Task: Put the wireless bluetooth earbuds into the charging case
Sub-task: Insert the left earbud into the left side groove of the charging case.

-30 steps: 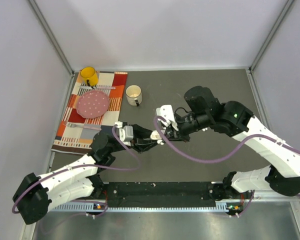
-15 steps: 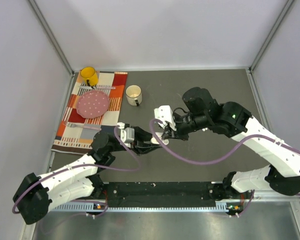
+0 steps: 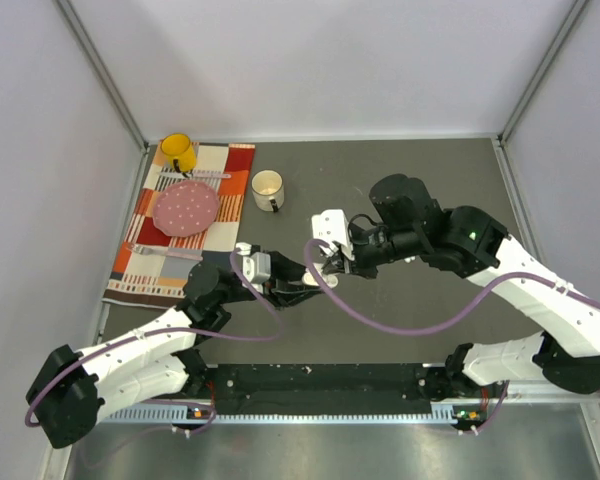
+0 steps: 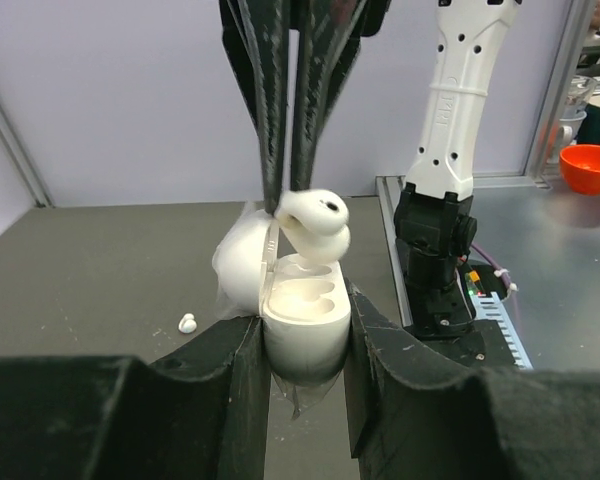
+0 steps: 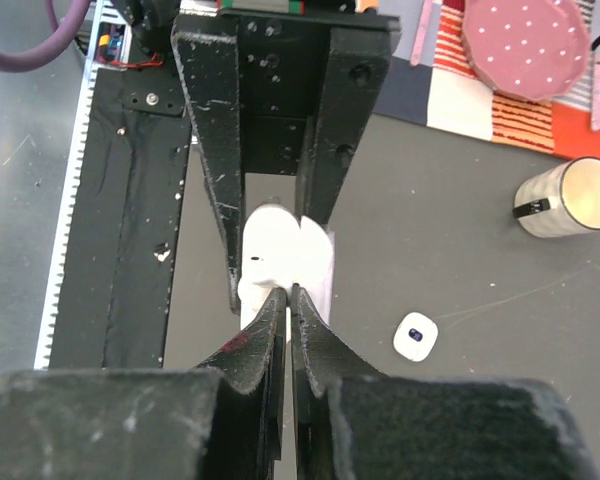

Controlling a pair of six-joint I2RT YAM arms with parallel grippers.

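1. The left pincer (image 4: 302, 345) is clenched on the charging case (image 4: 298, 300), one finger pressing each side of the lower shell. The case is upright and held off the bench (image 3: 430, 180).
2. The case lid is hinged open, exposing the moulded cavity.
3. The held earbud (image 4: 315, 222) sits directly above the open cavity with its lower end at the cavity rim. Whether it is seated cannot be told.
4. The right pincer (image 5: 290, 292) comes down from above and is clenched on the held earbud, its fingertips nearly together.
5. The loose earbud (image 4: 187, 323) lies on the bench near the case, apart from it.
6. A white mug (image 3: 268, 189) stands farther back, just beside a striped cloth (image 3: 145, 255).
7. The cloth carries a pink dotted plate (image 3: 187, 207) and, at its far corner, a yellow cup (image 3: 178, 152).
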